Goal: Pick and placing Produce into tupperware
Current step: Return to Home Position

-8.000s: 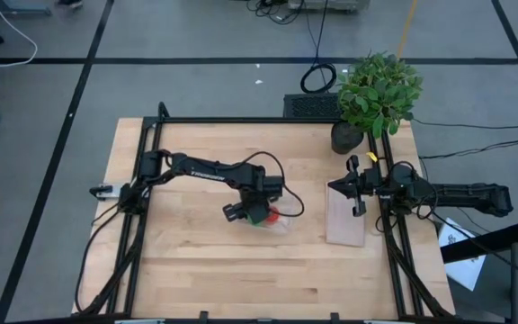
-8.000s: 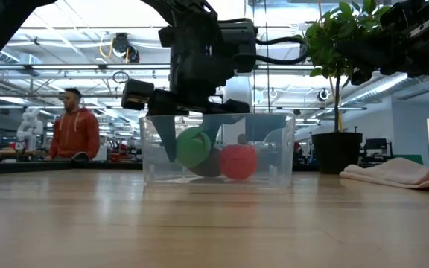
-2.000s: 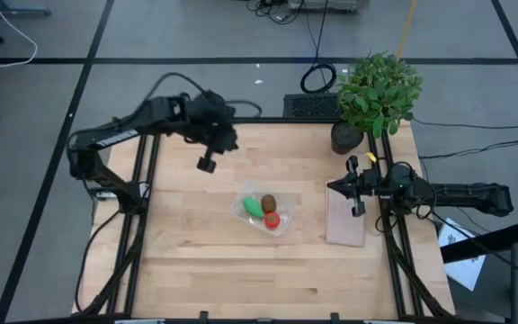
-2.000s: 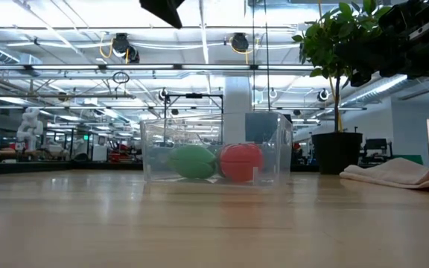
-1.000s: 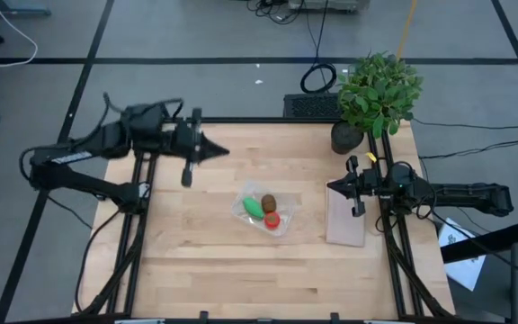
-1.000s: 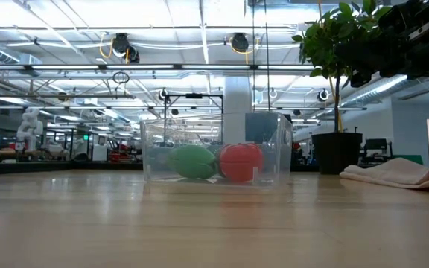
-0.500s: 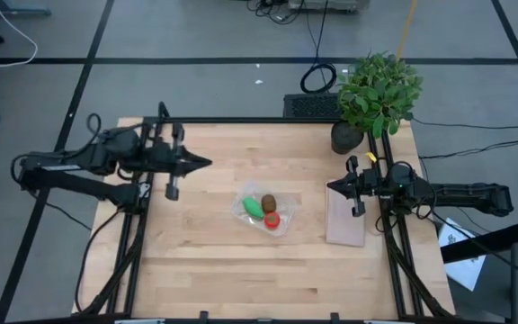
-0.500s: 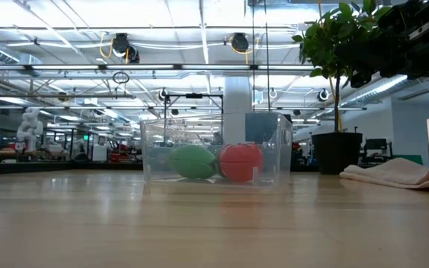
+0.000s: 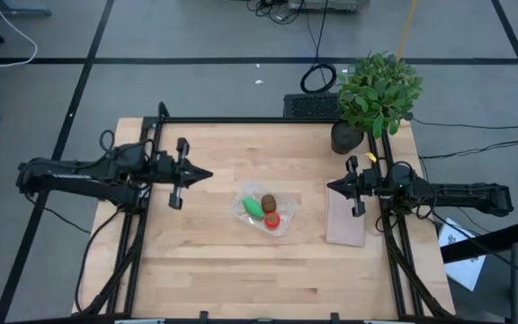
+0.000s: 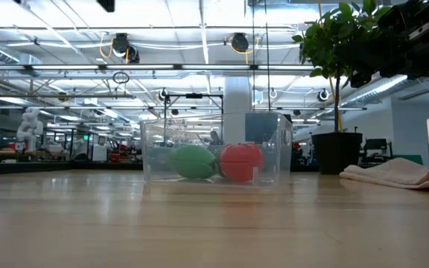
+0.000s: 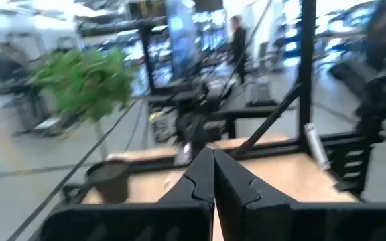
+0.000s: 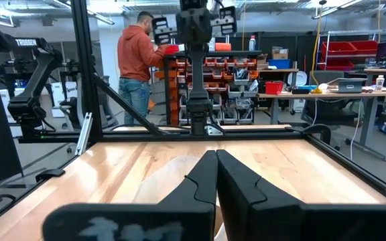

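The clear tupperware (image 9: 266, 214) stands at the table's middle. All three pieces of produce lie in it: the green oblong one (image 9: 254, 206), the brown kiwi-like ball (image 9: 269, 202) and the red tomato-like ball (image 9: 272, 219). In the low view the green piece (image 10: 192, 161) and the red ball (image 10: 240, 162) rest on its floor, and the brown one is hidden behind them. My left gripper (image 9: 207, 175) is shut and empty over the table's left part, pointing right. My right gripper (image 9: 331, 187) is shut and empty at the right side, pointing left.
A potted plant (image 9: 376, 94) stands at the far right corner. A flat whitish cloth (image 9: 346, 219) lies under my right gripper, right of the tupperware. Black frame rails (image 9: 147, 144) run along the left, far and right edges. A person (image 12: 138, 63) stands beyond the table.
My left gripper, now shut, has moved a little toward the table's near edge and its arm has stretched out level along the left side. The tupperware and the produce have stayed where they were.
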`<control>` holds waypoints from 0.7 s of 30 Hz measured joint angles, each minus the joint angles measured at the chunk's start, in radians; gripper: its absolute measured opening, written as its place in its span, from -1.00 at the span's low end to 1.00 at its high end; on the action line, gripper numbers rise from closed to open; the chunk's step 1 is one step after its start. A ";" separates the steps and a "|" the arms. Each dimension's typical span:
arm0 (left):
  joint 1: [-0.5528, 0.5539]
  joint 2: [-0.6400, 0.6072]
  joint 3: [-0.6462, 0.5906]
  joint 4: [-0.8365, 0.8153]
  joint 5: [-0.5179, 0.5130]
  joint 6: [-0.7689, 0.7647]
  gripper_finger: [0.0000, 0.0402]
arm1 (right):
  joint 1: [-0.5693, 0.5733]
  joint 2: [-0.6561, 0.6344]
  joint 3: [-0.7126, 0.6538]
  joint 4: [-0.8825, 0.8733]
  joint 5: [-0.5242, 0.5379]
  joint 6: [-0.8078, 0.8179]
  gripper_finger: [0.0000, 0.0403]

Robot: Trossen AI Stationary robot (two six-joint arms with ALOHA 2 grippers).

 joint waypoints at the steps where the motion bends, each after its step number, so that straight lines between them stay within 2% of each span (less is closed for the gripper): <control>1: 0.000 -0.023 0.000 -0.032 -0.025 0.001 -1.00 | 0.000 0.000 0.000 0.000 0.000 0.000 -1.00; 4: 0.000 -0.091 0.000 -0.091 -0.052 0.004 -1.00 | 0.000 0.000 0.000 0.000 0.000 -0.001 -1.00; 12: -0.085 -0.166 -0.007 -0.096 0.084 0.087 -1.00 | 0.000 0.000 0.000 0.000 0.000 -0.006 -1.00; 15: -0.135 -0.163 -0.079 -0.030 0.094 0.142 -1.00 | 0.000 0.000 0.000 0.000 0.000 -0.006 -1.00; 18: -0.182 -0.174 -0.172 0.073 -0.034 0.177 -1.00 | 0.000 0.000 0.000 0.000 0.000 -0.004 -1.00; 21: -0.205 -0.216 -0.239 0.089 -0.139 0.195 -1.00 | 0.000 0.000 0.000 0.000 0.000 -0.003 -1.00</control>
